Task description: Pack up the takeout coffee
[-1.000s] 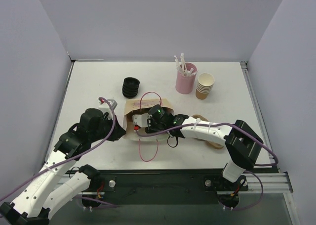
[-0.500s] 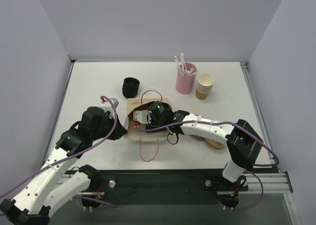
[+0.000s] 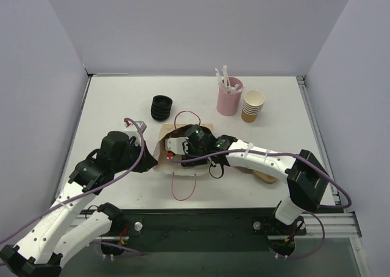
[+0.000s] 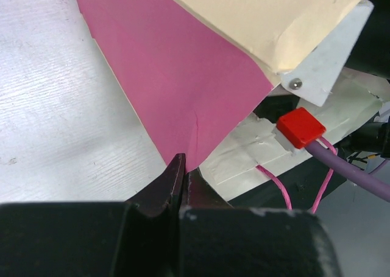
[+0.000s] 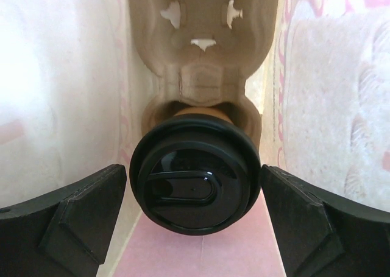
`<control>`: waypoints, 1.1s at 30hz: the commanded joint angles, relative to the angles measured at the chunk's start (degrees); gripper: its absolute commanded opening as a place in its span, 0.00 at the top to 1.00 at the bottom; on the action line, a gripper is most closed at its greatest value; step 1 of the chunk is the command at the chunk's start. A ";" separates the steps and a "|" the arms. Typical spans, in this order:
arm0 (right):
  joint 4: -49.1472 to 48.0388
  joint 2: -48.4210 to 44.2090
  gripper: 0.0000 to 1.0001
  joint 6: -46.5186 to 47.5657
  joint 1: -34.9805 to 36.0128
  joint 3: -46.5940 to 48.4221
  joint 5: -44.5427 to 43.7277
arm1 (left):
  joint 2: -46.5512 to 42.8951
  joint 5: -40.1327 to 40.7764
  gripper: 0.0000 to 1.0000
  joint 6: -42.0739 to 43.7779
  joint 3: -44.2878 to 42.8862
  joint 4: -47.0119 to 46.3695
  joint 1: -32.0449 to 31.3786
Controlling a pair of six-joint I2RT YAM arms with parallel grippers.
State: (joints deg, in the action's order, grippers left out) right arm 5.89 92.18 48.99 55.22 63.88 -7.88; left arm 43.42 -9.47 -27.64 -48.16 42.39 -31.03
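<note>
The takeout coffee (image 5: 194, 181), a brown cup under a black lid, sits in a pulp carrier (image 5: 201, 45) inside the brown paper bag (image 3: 204, 132). My right gripper (image 5: 194, 204) is down in the bag, its jaws open with the lid between the fingertips and thin gaps on both sides. In the top view the right wrist (image 3: 195, 140) fills the bag's opening and hides the cup. My left gripper (image 4: 183, 167) is shut on the bag's pink inner flap (image 4: 177, 76). In the top view the left gripper (image 3: 149, 160) is at the bag's left edge.
A stack of black lids (image 3: 161, 108) stands behind the bag. A pink cup of straws (image 3: 229, 97) and a stack of lidless paper cups (image 3: 253, 105) stand at the back right. The bag's pink handle loops (image 3: 183, 189) stick out from its rim. A tan carrier (image 3: 263, 176) lies under my right arm.
My right wrist has moved up a little, and the bag's opening looks about the same. My left gripper keeps its hold on the bag's edge.
</note>
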 commanded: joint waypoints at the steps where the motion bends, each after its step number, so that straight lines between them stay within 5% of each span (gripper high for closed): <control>1: 3.78 -3.76 0.00 -1.00 0.68 2.57 1.89 | 0.70 -0.37 1.00 0.04 -2.99 -0.38 0.09; 33: 16.96 -7.19 0.15 -6.10 3.66 15.04 7.35 | 5.71 -0.19 1.00 -6.46 -12.39 5.15 0.18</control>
State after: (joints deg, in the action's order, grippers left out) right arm 20.10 87.55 45.06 58.26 75.05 -1.67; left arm 48.75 -9.65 -32.01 -56.82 47.11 -31.03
